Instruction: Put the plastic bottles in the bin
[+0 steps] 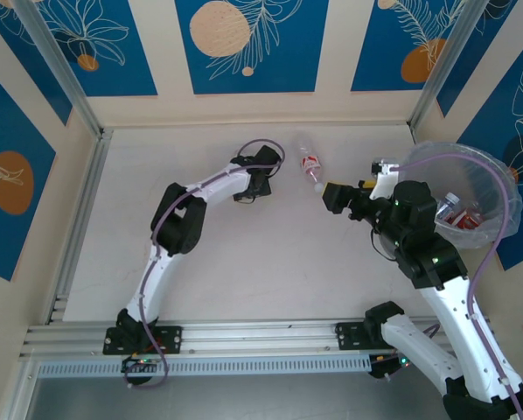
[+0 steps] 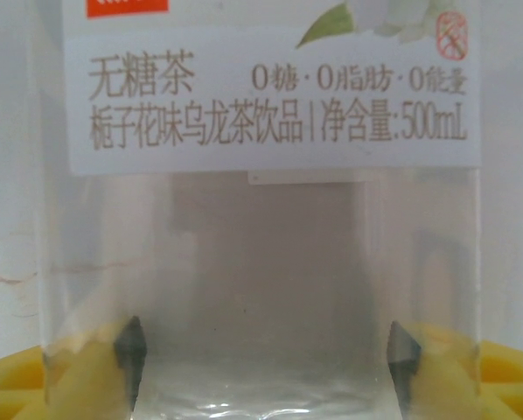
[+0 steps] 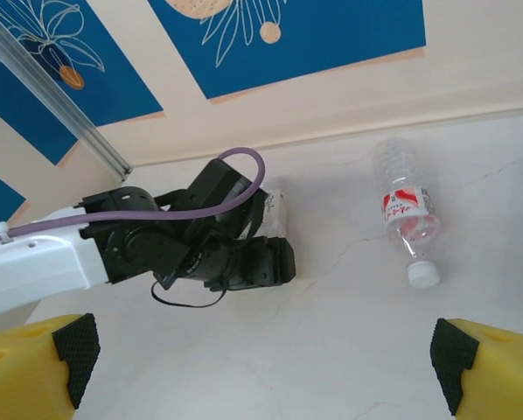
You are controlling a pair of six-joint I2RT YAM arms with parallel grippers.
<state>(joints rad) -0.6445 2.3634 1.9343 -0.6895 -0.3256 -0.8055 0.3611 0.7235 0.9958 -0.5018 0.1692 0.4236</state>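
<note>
Blue-and-cream wall panels close in a pale bench (image 1: 244, 262). Toward the middle of its far side, my left pincer (image 1: 258, 182) is clamped on a clear tea bottle (image 2: 261, 245) with a white label, one pad on either side of its bare lower body. I judge that the thin wall could buckle or slide out as I lift. Just right of it, a red-labelled bottle (image 1: 310, 164) lies on its side with its white cap toward the near edge; a nudge from one finger would roll it. My right pincer (image 1: 331, 197) hangs near it, jaws wide apart and empty. That arm stands between my left load and the bin (image 1: 436, 149) at the far right, where a few bottles (image 1: 461, 214) already lie, so a straight carry risks a clash.
</note>
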